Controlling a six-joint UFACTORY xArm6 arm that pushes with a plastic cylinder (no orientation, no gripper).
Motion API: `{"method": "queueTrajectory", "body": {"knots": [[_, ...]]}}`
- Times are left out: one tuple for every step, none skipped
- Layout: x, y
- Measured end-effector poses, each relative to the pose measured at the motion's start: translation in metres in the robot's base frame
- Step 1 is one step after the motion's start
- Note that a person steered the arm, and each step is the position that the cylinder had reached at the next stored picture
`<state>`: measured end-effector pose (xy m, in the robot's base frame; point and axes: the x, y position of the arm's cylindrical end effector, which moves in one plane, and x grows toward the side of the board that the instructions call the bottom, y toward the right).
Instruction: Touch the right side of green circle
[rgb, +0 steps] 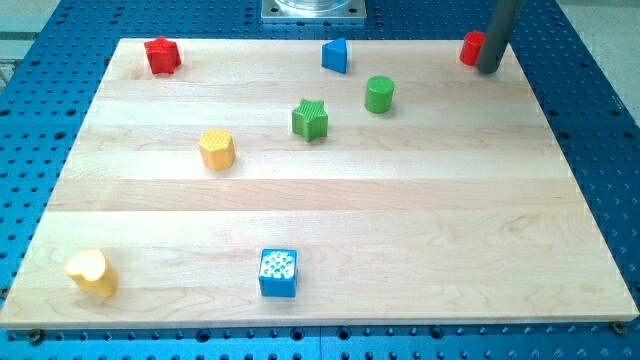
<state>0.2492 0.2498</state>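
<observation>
The green circle (379, 94), a short green cylinder, stands in the upper middle of the wooden board (400, 220). My tip (489, 70) rests at the board's top right corner, well to the right of the green circle and slightly above it, with a clear gap between them. The rod stands just right of a red block (471, 48) and partly hides it, so its shape is unclear. A green star (310, 119) lies to the lower left of the green circle.
A blue triangle-like block (335, 56) sits at the top middle. A red star-like block (162, 55) is at the top left. A yellow hexagon (216, 149) is left of centre. A yellow heart (92, 272) and a blue cube (278, 272) lie near the bottom.
</observation>
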Motion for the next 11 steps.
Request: {"method": "queueTrajectory", "body": {"knots": [[-0.001, 0.0], [-0.001, 0.0], [-0.012, 0.0], [-0.011, 0.0], [0.031, -0.022], [0.061, -0.067], [0.084, -0.13], [0.087, -0.165], [0.087, -0.165], [0.083, -0.166], [0.113, -0.167]]}}
